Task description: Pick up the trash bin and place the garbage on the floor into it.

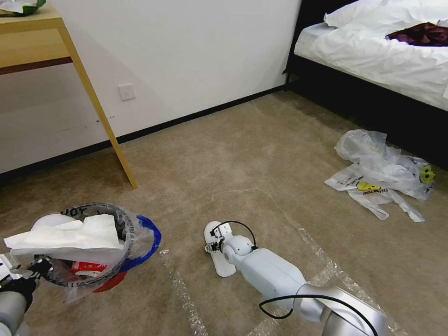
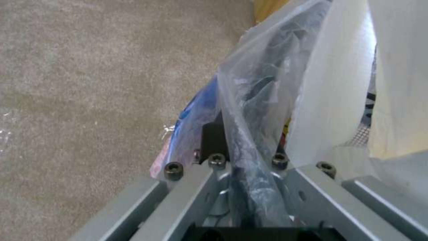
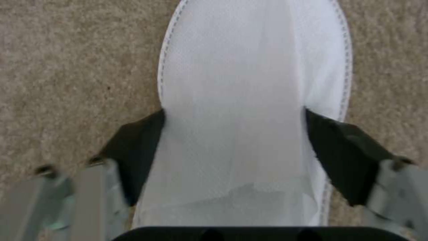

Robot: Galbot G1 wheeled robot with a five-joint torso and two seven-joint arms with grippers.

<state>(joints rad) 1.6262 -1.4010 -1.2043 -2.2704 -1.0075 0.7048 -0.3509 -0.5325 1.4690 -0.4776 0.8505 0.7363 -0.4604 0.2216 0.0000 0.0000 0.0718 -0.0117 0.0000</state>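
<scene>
Fig.: R tool (image 3: pixel 234 147), pads spread either side of white slipper (image 3: pixel 254 83), straddles its long axis on floor (image 1: pixel 261 154); L tool (image 2: pixel 243 167) pinches trash bin (image 1: pixel 93 252) rim.

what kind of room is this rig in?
Likely a bedroom or hotel room: a bed with white bedding, beige carpeted floor, and a wooden desk against the wall.

Slipper (image 1: pixel 225 266) lies between trash bin (image 1: pixel 100 242) and plastic bags (image 1: pixel 380 172).
</scene>
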